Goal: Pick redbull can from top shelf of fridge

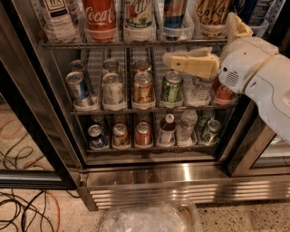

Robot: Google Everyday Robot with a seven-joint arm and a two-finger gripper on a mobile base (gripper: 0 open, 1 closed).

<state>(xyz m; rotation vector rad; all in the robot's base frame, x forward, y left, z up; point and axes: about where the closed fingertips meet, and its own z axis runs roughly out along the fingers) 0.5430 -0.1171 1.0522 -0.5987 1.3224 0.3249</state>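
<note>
The redbull can [174,10], slim and blue-and-silver, stands in a clear holder on the top shelf [113,45] of the fridge [181,174], between a green-labelled bottle and a gold can; its top is cut off by the frame. My gripper [199,40] hangs in front of the fridge's right side, just below and right of the can and apart from it. One beige finger [190,63] points left across the middle rack, the other [236,25] points up by the top shelf. The gripper is open and empty.
The top shelf also holds a tea bottle [59,16] and a Coca-Cola can [99,16]. Two lower racks hold small cans and bottles. A black door frame [31,118] stands at the left, cables [27,213] lie on the floor, and a clear plastic bag [149,219] lies below.
</note>
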